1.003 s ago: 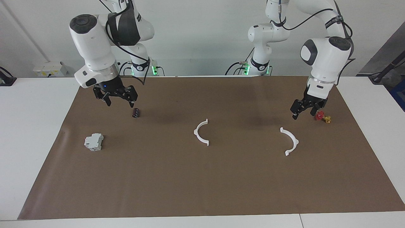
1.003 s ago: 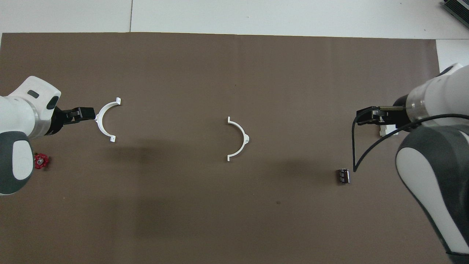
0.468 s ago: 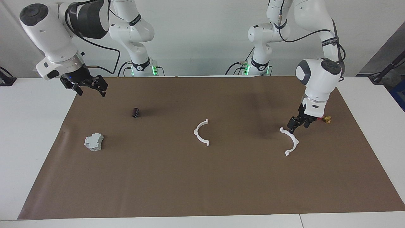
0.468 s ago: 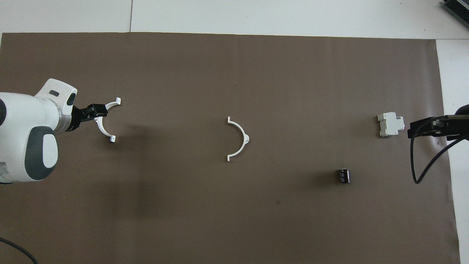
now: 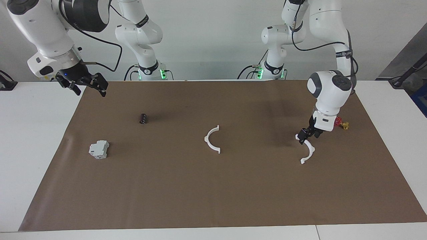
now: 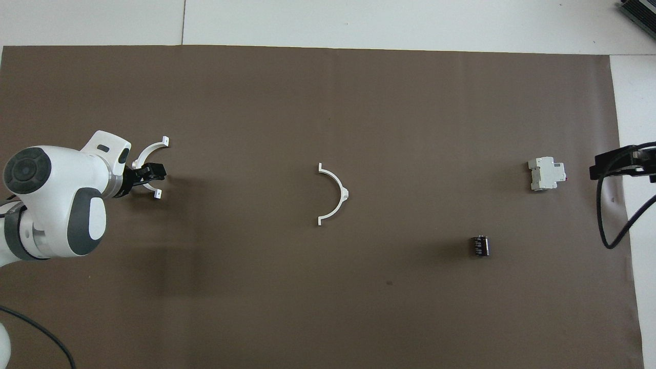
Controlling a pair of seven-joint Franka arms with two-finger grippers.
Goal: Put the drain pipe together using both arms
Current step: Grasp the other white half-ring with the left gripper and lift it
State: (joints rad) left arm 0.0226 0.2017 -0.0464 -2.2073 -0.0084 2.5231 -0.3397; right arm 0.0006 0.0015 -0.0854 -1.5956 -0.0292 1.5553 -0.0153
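Facing view: left gripper [image 5: 306,135] down low at one end of a thin white plastic half-ring [image 5: 307,150], toward the left arm's end of the brown paper mat [image 5: 213,186]; fingers open at the ring's end, not gripping it. Second half-ring [image 5: 212,139] flat at mid-mat, well apart from the first, untouched, small tabs at ends and at mid-arc. Both arcs smooth, narrow, semicircular, not joined.

Right gripper [image 5: 82,84] raised over the mat's edge at the right arm's end, fingers spread, nothing between them; arm waiting.

Pale grey boxy block [image 5: 99,149] toward the right arm's end, farther from the robots than the small dark ribbed cylinder [image 5: 143,118]. Small red-and-yellow piece [image 5: 341,123] just beside the left wrist, nearer to the robots than the ring at the left gripper.

Mat matte, smooth, slight wrinkle near the grey block; white table [image 5: 36,133] bare around it. Wide open mat between the two half-rings and along the edge farthest from the robots.

No readable writing or labels.
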